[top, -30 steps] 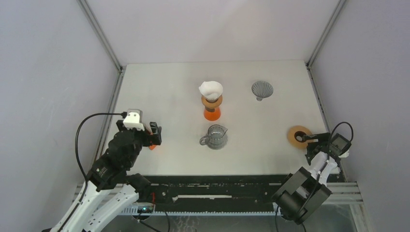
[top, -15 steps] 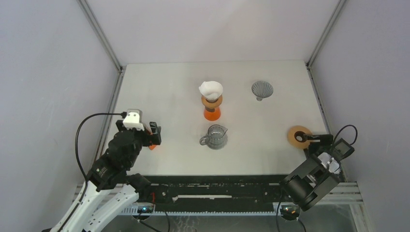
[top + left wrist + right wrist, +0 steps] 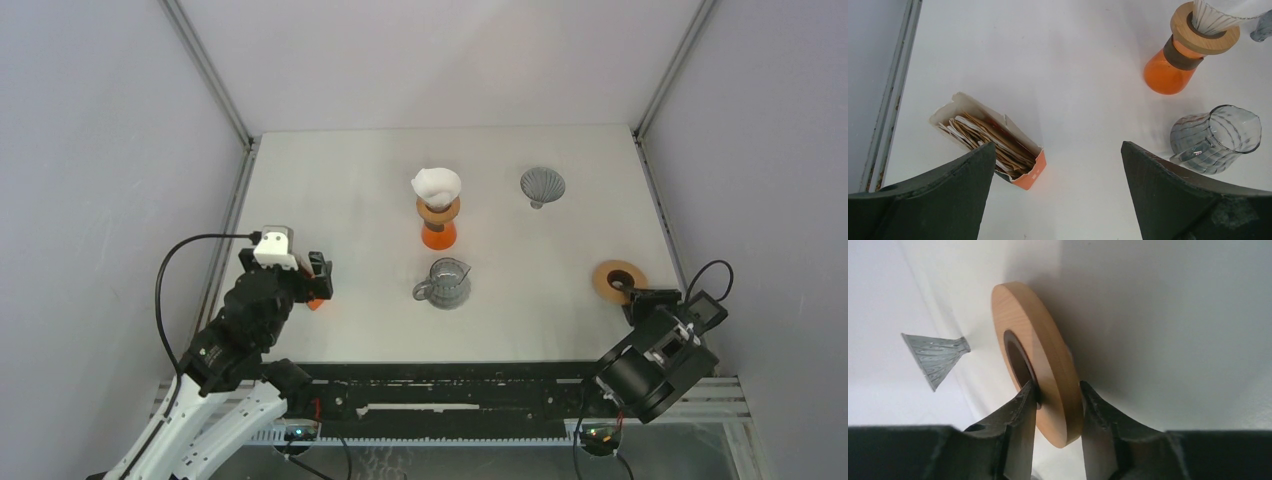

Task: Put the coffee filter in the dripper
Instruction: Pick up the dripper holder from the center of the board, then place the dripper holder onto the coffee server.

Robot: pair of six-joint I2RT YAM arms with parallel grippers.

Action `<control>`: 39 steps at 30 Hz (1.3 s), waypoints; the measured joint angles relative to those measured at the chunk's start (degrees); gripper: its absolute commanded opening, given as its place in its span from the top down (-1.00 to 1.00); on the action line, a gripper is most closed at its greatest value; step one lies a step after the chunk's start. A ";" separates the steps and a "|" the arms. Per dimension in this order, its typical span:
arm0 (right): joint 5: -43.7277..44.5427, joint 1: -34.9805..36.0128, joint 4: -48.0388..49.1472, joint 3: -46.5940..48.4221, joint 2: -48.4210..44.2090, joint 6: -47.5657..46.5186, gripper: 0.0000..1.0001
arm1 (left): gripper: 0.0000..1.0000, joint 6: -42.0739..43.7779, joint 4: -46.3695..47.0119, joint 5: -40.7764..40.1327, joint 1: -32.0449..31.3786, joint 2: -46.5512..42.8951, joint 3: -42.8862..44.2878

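A white coffee filter [image 3: 437,183] sits in the cone on top of the wooden collar [image 3: 1205,37] of an orange carafe [image 3: 438,234] at mid-table. A grey ribbed dripper [image 3: 542,185] stands alone at the back right and also shows in the right wrist view [image 3: 935,357]. My right gripper [image 3: 1057,390] is shut on a wooden ring [image 3: 1048,370], one finger in its hole and the other on its outer face. The ring [image 3: 618,278] lies near the table's right edge. My left gripper [image 3: 1058,200] hangs open over bare table, beside an open orange box of paper filters [image 3: 993,142].
A ribbed glass server [image 3: 446,282] stands in front of the orange carafe and shows in the left wrist view [image 3: 1218,137]. Grey walls close in the table [image 3: 340,200] at the left, back and right.
My right gripper's jaws have closed from wide open onto the wooden ring, and the right wrist has shifted slightly. The left arm has not moved.
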 measured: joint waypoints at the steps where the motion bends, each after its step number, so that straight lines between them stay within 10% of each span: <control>1: -0.37 0.02 -0.07 -0.15 0.00 0.09 0.37 | -1.00 0.00 0.00 -0.02 0.09 0.00 0.00; 18: -5.03 9.49 1.03 -0.33 -11.19 4.76 0.87 | -1.00 -0.02 0.35 0.42 1.49 0.28 0.00; 39: -8.72 37.90 12.68 -0.31 -14.82 14.47 0.99 | -1.00 -3.89 1.31 8.50 3.58 1.66 0.33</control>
